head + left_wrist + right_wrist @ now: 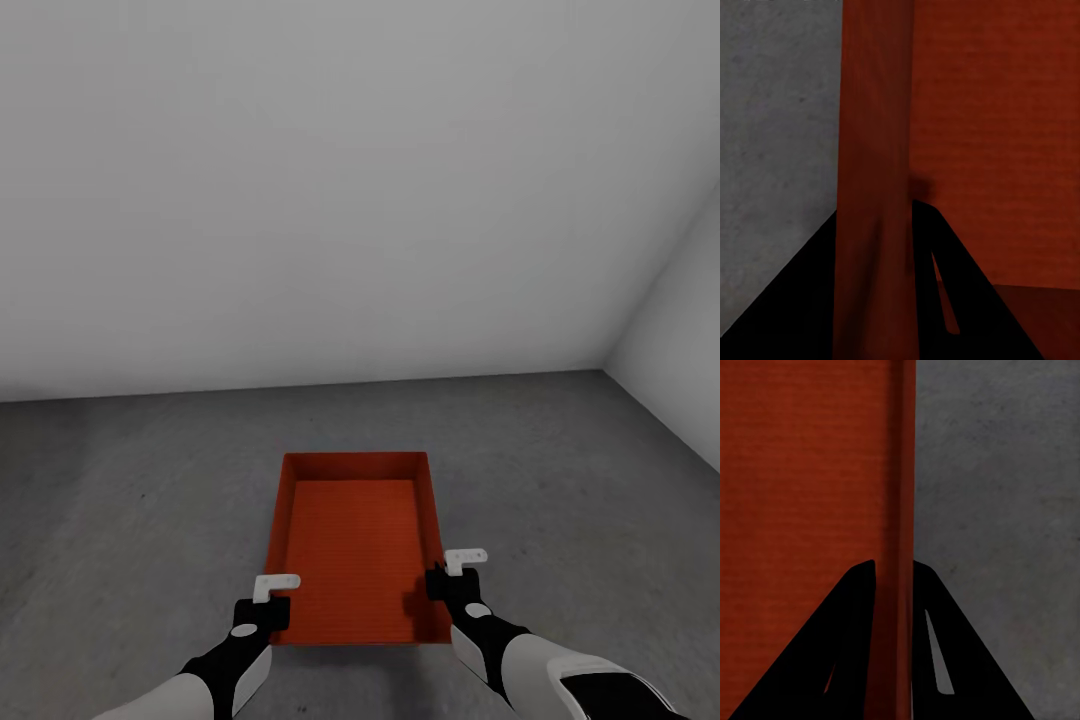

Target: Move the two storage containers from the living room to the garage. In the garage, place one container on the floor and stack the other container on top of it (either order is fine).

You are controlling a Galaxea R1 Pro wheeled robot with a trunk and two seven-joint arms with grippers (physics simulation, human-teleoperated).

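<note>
One storage container [355,545], red-orange, open-top, upright over dark grey concrete floor [120,500] near white wall [300,200]; whether resting on floor or held just above, cannot tell. Left gripper [272,600] fingers [787,300] straddle container's left wall, closed on it. Right gripper [450,575] fingers [967,660] straddle right wall, clamped on it.

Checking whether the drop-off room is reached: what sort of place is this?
Probably a garage: a dark grey mottled concrete floor, plain white walls, no furniture. Both grippers clamp the red-orange open-top storage container.
</note>
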